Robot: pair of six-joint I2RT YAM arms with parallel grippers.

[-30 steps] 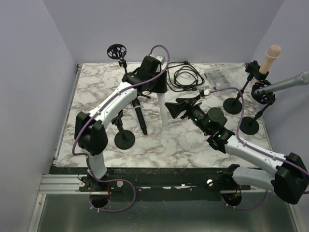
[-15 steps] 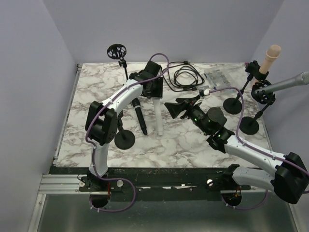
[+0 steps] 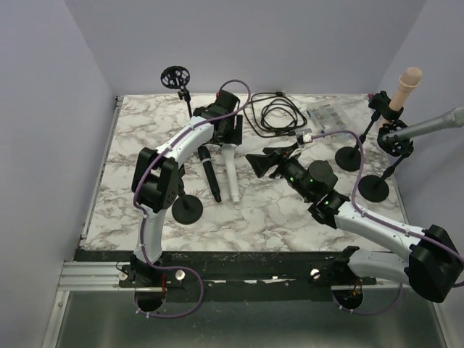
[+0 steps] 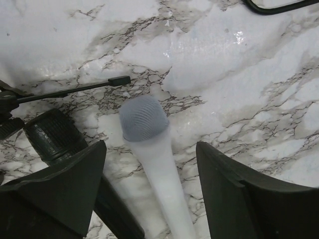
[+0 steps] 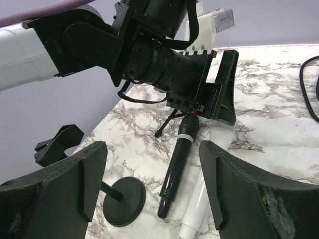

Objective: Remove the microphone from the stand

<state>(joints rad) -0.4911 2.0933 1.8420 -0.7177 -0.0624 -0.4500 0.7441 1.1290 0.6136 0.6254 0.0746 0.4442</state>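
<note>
A white microphone (image 3: 231,176) with a grey mesh head (image 4: 144,117) lies flat on the marble table. My left gripper (image 3: 228,136) is over its head end, open, with the microphone lying between the jaws (image 4: 149,149) and touching neither finger. A black microphone (image 3: 209,172) lies beside it on the left. An empty stand with a round black base (image 3: 187,209) and a bare clip (image 5: 57,144) stands in front of them. My right gripper (image 3: 259,164) is open and empty, to the right of the microphones (image 5: 152,149).
At the right edge a beige microphone (image 3: 407,82) and a grey microphone (image 3: 435,125) sit in stands with round bases (image 3: 375,188). A coiled black cable (image 3: 272,112) and a clear packet (image 3: 330,116) lie at the back. A tripod with a round mount (image 3: 175,75) stands back left.
My left gripper has lowered the white microphone from upright to flat on the table and opened its jaws. The right arm has barely moved.
</note>
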